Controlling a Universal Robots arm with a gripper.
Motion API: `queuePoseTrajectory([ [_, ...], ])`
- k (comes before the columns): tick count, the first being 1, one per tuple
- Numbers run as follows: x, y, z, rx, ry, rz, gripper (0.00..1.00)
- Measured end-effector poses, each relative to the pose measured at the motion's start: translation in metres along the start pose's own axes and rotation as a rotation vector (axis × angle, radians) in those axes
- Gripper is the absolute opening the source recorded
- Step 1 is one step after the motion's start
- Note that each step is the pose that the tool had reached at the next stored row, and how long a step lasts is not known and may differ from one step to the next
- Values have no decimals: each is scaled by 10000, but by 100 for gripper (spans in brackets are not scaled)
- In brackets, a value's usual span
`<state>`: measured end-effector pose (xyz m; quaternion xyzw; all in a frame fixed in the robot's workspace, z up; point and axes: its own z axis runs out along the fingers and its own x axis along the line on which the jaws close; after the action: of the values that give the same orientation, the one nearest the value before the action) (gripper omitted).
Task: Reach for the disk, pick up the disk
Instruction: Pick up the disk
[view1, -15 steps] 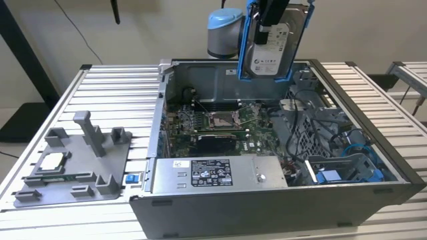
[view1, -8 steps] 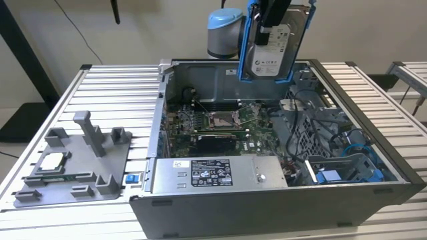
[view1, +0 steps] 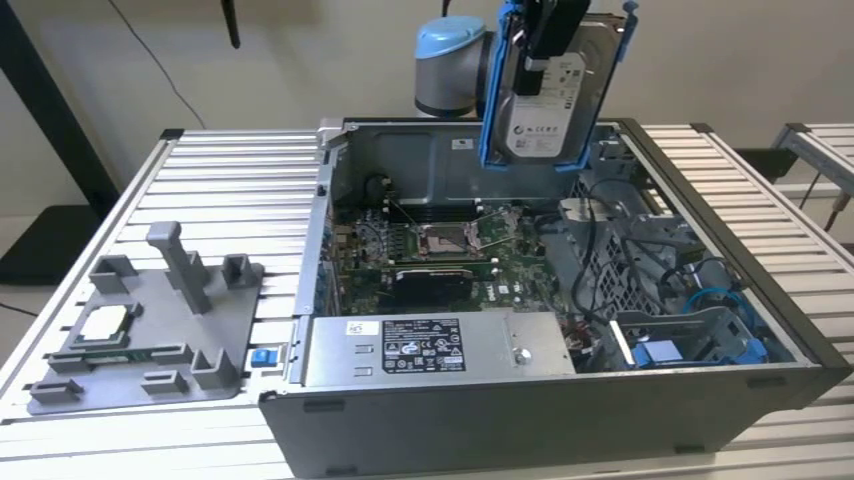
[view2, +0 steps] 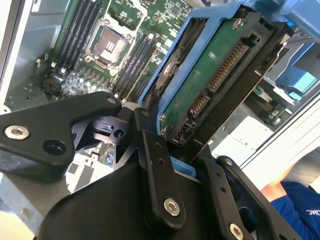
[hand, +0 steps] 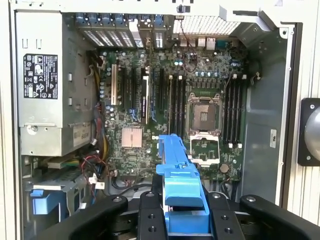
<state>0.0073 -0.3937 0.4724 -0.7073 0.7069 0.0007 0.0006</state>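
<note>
The disk (view1: 545, 112), a silver-grey hard drive with a white label in a bright blue frame, hangs upright in the air over the back of the open computer case (view1: 747, 330). My gripper (view1: 550, 40) is shut on its upper end. In the second wrist view the disk (view2: 215, 75) shows its green circuit board and connector, held between the black fingers (view2: 155, 170). In the first wrist view the edge of its blue frame (hand: 179, 180) sits between the fingers (hand: 150, 220), well above the motherboard (hand: 150, 100).
Inside the case are an empty CPU socket (view1: 443, 238), a power supply (view1: 427, 345), cables and a blue bracket (view1: 661, 352). A grey fixture (view1: 147, 340) holding a square chip stands on the slatted table (view1: 227, 180) at the exterior view's left. A person's blue sleeve (view2: 300, 202) is beside the case.
</note>
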Motion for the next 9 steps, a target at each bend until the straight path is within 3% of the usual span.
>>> queuePoseTrajectory([
  [9,93,-22,7,-1,0,0,0],
])
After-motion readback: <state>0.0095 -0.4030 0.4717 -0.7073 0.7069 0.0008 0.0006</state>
